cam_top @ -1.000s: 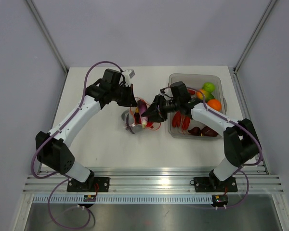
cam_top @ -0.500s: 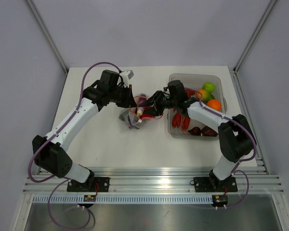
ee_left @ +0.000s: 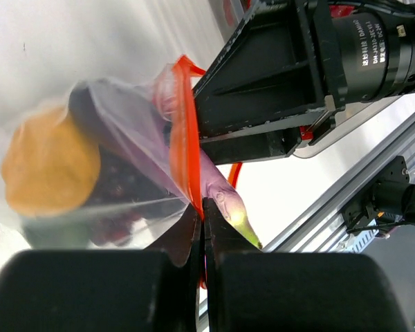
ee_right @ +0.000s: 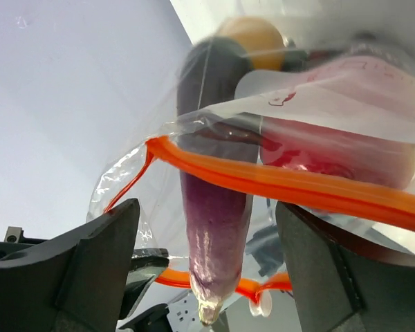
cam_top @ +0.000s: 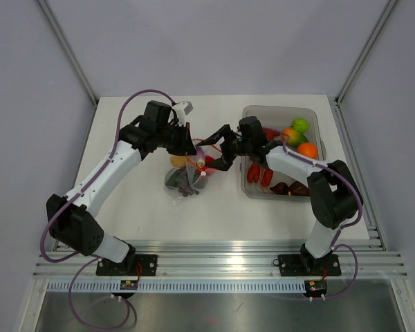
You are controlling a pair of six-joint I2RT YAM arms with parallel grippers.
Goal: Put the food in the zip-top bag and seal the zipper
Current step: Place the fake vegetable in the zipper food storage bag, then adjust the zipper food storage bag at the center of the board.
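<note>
My left gripper (cam_top: 189,152) is shut on the red-orange zipper (ee_left: 185,131) of the zip-top bag (cam_top: 182,181), which hangs below it. In the left wrist view the pinch (ee_left: 202,211) is on the strip. The bag holds an orange food (ee_left: 52,169), a red one (ee_right: 332,155) and a purple eggplant (ee_right: 214,228) whose tip sticks out of the mouth past the zipper (ee_right: 290,185). My right gripper (cam_top: 213,151) is open at the bag's mouth. In the right wrist view its fingers straddle the eggplant (ee_right: 207,207) without touching it.
A rigid clear tub (cam_top: 280,108) stands at the right with a green fruit (cam_top: 301,125), an orange one (cam_top: 308,149), red peppers (cam_top: 259,173) and a dark piece (cam_top: 290,188). The right forearm lies over the tub's left side.
My right gripper pushed the eggplant towards the bag, then let go and opened. The bag has dropped and now hangs lower and further left from my left gripper.
</note>
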